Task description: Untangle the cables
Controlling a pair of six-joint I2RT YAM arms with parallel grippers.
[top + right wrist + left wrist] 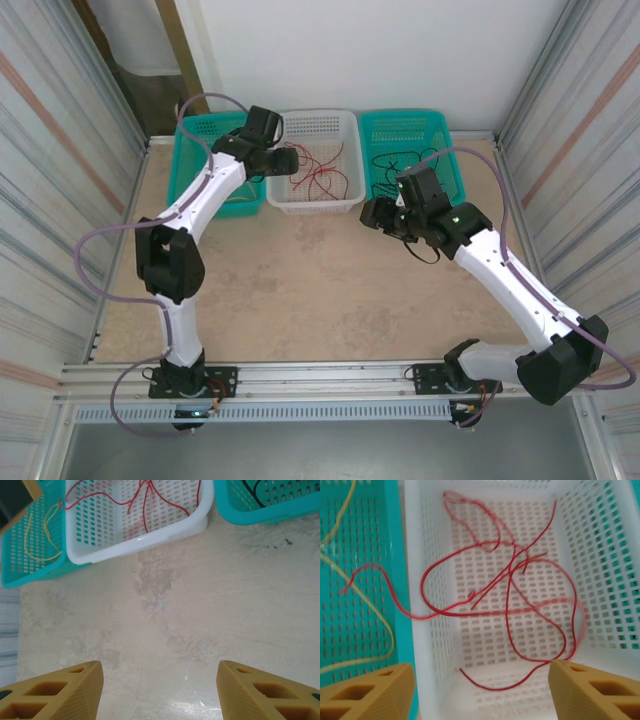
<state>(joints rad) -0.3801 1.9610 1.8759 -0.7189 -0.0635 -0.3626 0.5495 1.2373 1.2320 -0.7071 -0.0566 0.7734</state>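
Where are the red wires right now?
In the left wrist view, the red wires lie in the white basket, with one end draped over its left wall into the teal basket.

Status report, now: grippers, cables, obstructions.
Left gripper open, empty, above white basket. Right gripper open, empty, over tabletop. Red cables tangled in basket, one end trailing over its wall into teal basket. Nothing blocking.

No legible text, labels, brands or numbers anywhere
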